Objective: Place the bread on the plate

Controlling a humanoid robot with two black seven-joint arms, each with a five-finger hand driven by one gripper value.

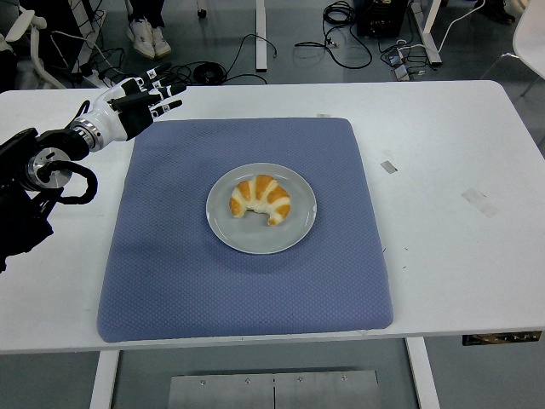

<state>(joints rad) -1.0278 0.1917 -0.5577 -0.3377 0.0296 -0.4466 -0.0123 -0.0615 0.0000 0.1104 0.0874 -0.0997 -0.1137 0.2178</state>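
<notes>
A: Bread (261,198) located?
B: Seen lying on the grey plate (298,230), mid blue mat (187,273), on the white counter (451,247).
A: Left hand (136,106)?
B: Held above the counter's far-left corner, fingers extended, nothing gripped, well apart from the plate.

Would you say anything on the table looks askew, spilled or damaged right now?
Nothing stands out. The croissant lies whole on the grey plate, which sits flat near the middle of the blue mat. The left hand hovers empty beyond the mat's far-left corner.
</notes>
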